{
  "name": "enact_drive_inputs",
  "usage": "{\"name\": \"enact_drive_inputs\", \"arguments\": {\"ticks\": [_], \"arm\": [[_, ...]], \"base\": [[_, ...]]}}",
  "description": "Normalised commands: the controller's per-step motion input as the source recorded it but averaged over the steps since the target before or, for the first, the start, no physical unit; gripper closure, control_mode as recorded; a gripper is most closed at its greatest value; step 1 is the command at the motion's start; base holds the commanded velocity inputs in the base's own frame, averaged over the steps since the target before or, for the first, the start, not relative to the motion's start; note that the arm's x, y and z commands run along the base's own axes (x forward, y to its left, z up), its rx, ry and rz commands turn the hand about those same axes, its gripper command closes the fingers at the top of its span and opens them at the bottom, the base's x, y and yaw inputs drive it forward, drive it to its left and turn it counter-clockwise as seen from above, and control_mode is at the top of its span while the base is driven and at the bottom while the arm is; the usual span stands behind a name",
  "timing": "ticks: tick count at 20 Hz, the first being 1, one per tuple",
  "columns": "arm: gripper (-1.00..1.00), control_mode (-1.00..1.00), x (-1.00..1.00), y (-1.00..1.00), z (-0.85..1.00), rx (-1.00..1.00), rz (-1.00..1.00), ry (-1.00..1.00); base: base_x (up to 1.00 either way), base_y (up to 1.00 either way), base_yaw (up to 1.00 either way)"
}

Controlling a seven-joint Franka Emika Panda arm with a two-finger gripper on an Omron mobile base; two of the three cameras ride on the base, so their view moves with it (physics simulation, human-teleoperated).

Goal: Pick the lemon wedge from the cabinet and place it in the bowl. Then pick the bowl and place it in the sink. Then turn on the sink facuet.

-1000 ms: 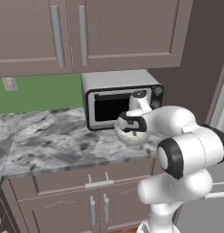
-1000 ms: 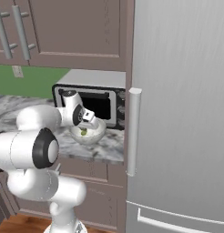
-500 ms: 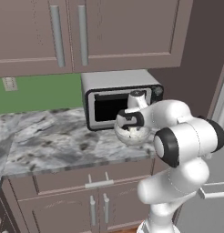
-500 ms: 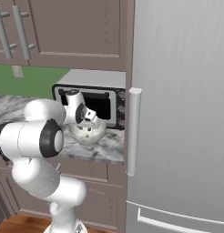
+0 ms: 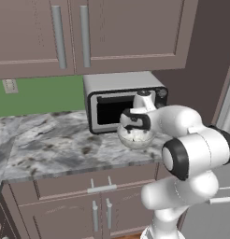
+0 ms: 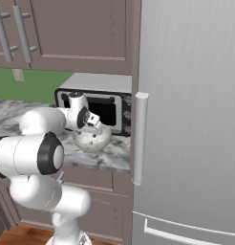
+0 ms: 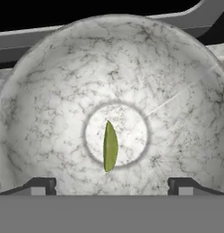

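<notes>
On the marble bench (image 5: 51, 149), hard against the microwave (image 5: 112, 100) front, sits the bowl (image 5: 135, 136), fridge (image 6: 191, 119) close beside. Gripper (image 7: 112, 189) hovers above it, fingers spread wide, holding nothing. Lemon wedge (image 7: 109, 146) lies at the bowl's centre, long axis pointing toward the microwave.

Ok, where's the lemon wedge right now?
In the hand view the lemon wedge lies on the bottom centre of the bowl, which sits on the counter before the microwave.
</notes>
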Motion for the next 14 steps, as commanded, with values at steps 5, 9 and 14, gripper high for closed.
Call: {"name": "enact_drive_inputs", "arguments": {"ticks": [5, 9, 14], "arm": [[-1.0, -1.0, -0.5, 0.4, 0.0, -0.02, 0.01, -0.12], [-1.0, -1.0, -0.23, 0.26, 0.0, -0.08, 0.0, -0.07], [-1.0, -1.0, 0.01, 0.0, 0.01, -0.05, 0.01, -0.03]], "base": [[0.0, 0.0, 0.0], [0.0, 0.0, 0.0], [0.0, 0.0, 0.0]]}}
